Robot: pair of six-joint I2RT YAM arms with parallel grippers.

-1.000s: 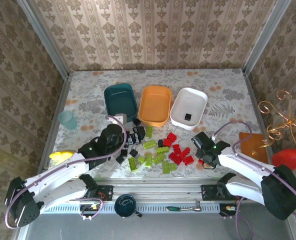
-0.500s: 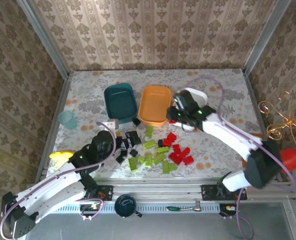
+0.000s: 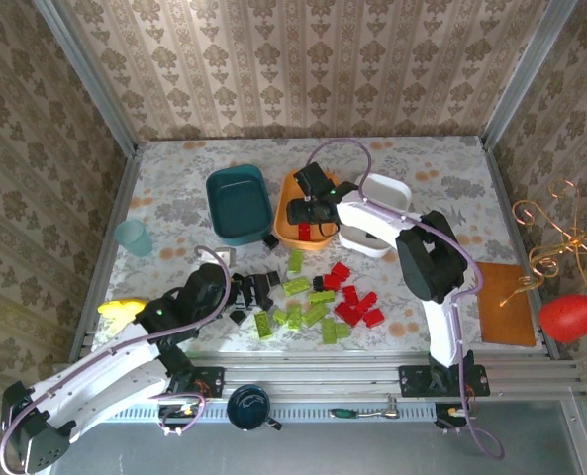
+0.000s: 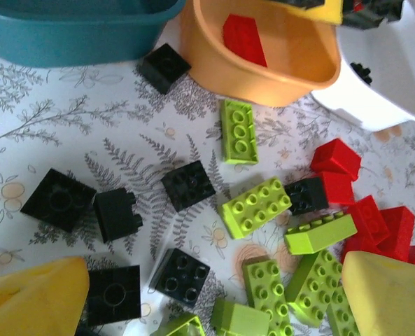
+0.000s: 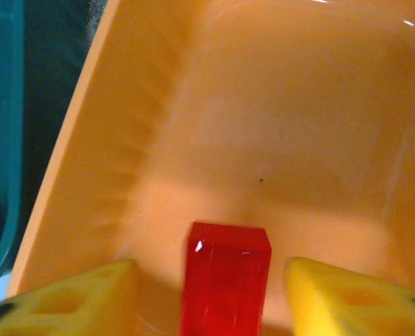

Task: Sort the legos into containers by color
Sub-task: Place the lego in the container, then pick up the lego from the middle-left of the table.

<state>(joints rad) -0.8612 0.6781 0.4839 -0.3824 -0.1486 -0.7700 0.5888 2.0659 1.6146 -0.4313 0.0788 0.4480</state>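
The right gripper [image 3: 310, 209] has its fingers [image 5: 74, 294] apart, clear of the red lego [image 5: 224, 280] lying loose between them in the orange tub [image 5: 298, 140]; the drop-off looks complete. Next it must lift out and reach for the red pile [image 3: 357, 307]. The left gripper [image 4: 207, 297] hangs wide and empty above the black legos [image 4: 58, 199].

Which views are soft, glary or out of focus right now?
Right wrist: soft throughout, red brick smeared, small glare streak on the orange tub wall. Left wrist: legos crisp, left gripper's yellow fingertips defocused at the bottom corners. Top external: even light, faint shadows, sharp.
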